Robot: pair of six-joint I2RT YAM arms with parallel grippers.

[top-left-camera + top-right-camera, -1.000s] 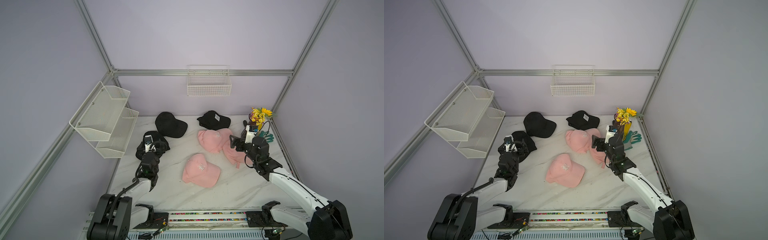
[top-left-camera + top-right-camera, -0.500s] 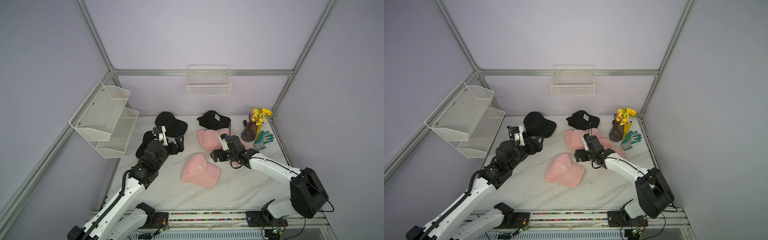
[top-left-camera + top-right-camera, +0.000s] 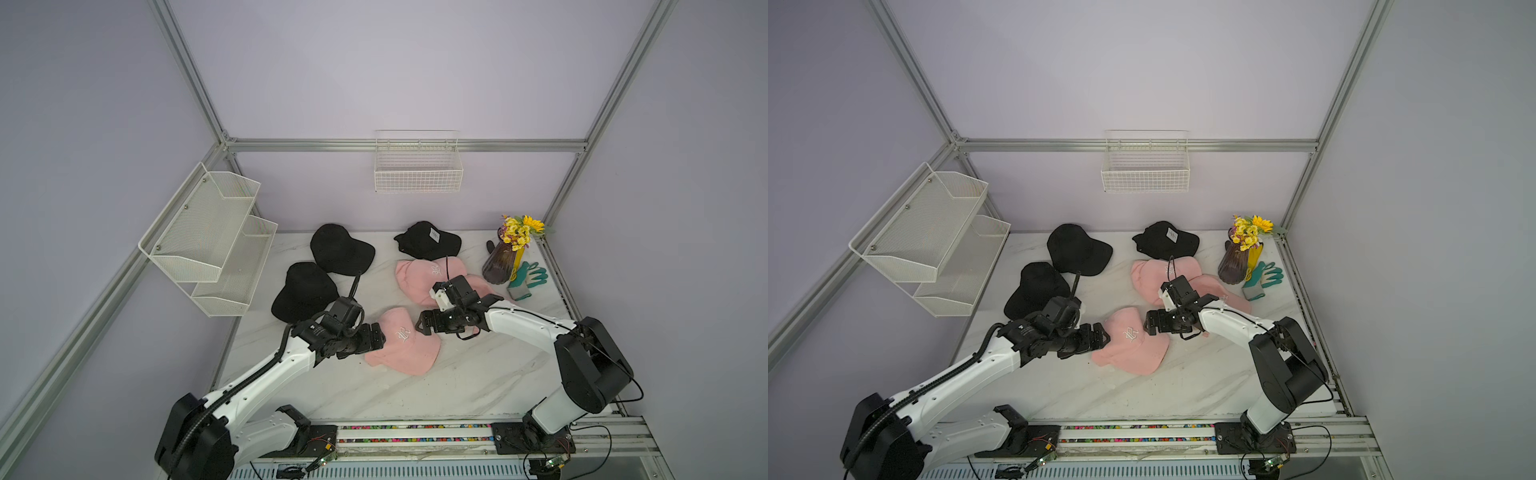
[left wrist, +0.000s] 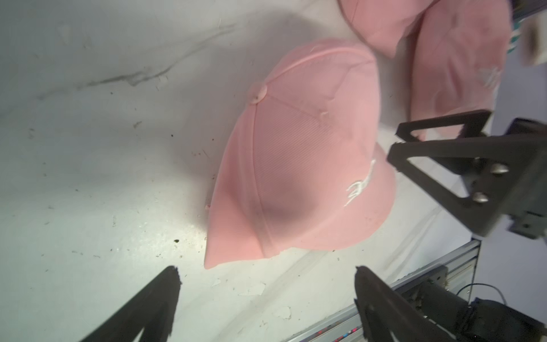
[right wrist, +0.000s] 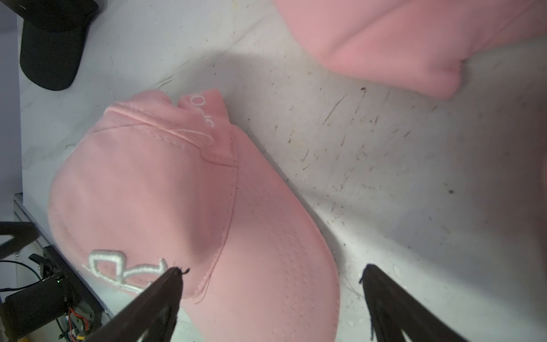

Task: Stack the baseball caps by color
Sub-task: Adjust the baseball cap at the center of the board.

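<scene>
Marble tabletop (image 3: 415, 395) in a lavender-walled booth with an aluminium frame (image 3: 407, 144). On the back wall is a wire basket (image 3: 417, 174), on the left wall a two-tier mesh shelf (image 3: 208, 237).

Six caps, none stacked by color yet. Near pink cap (image 3: 405, 347) sits alone mid-table toward the front, crown up, white logo visible. Back pink cap (image 3: 417, 274) and right pink cap (image 3: 484, 286) overlap each other behind it. Tagged black cap (image 3: 428, 243) lies at the back, just behind the back pink cap. Back-left black cap (image 3: 338, 249) and left black cap (image 3: 303, 291) lie left of center, edges touching. Vase (image 3: 498, 266) with yellow flowers stands at back right, teal gloves (image 3: 528, 278) just beside it.

Left gripper (image 3: 379, 337) is low at the near pink cap's left side. In the left wrist view its fingers (image 4: 165, 290) are spread wide, released, with only bare table between them, just short of the cap's edge.

Right gripper (image 3: 422, 326) is at the same cap's right side, also low. In the right wrist view the jaws are wide apart and the cap's brim lies in the gap. One fingertip (image 5: 174, 275) overlaps the crown near the logo. Not clamped, nothing grasped. Contact with the fabric is unclear.

In both top views the two grippers face each other across the near pink cap.
</scene>
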